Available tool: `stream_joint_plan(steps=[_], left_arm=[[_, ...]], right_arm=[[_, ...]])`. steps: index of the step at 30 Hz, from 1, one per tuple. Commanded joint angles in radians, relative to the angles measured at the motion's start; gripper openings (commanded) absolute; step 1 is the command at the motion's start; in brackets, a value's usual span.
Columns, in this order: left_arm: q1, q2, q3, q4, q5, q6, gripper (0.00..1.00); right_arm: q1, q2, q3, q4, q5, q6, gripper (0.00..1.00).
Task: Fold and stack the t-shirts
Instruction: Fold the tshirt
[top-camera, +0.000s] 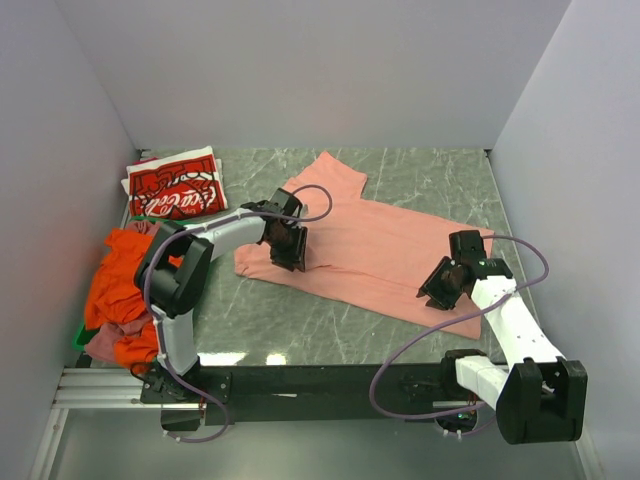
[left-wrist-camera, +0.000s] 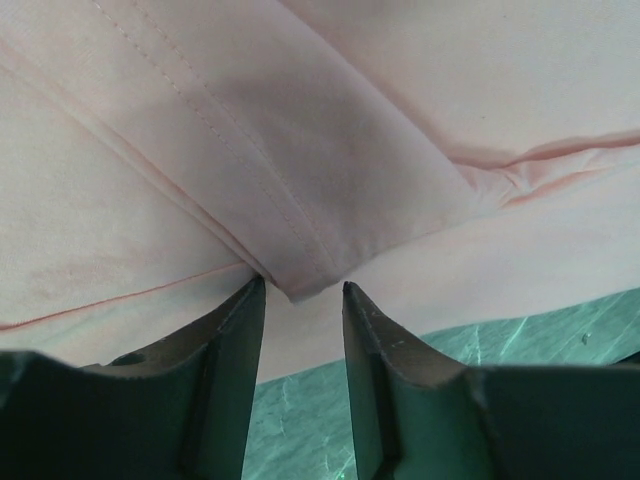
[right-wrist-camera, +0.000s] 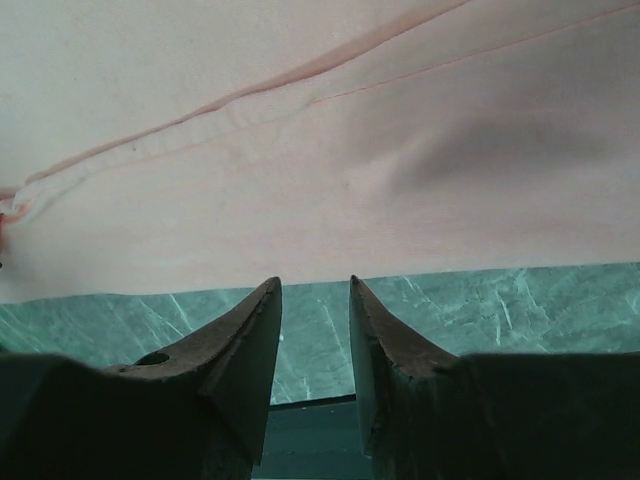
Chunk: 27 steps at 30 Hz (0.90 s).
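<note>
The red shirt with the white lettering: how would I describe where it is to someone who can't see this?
Start at the green marble table and go to its far left corner. There the red Coca-Cola shirt lies folded into a neat rectangle. Unlike the crumpled orange shirt and the plain salmon-pink shirt spread flat, it alone carries white print.

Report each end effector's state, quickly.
Left end effector: open, a folded corner of the salmon-pink t-shirt at its tips, not gripped.
Right end effector: open, holding nothing, at the shirt's edge.
</note>
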Motion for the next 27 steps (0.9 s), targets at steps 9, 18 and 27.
stream_joint_plan(steps=[9, 18, 27], left_arm=[[-0.015, 0.034, 0.060, 0.008, -0.035, 0.005, 0.28], [-0.022, 0.043, 0.153, -0.021, -0.037, 0.001, 0.01], [-0.033, 0.118, 0.274, -0.041, -0.018, 0.016, 0.00]], right_arm=[[-0.004, -0.018, -0.003, -0.004, -0.012, 0.009, 0.41], [-0.002, -0.018, -0.001, -0.001, -0.014, 0.012, 0.41], [0.000, -0.009, 0.000, 0.005, -0.014, 0.014, 0.41]])
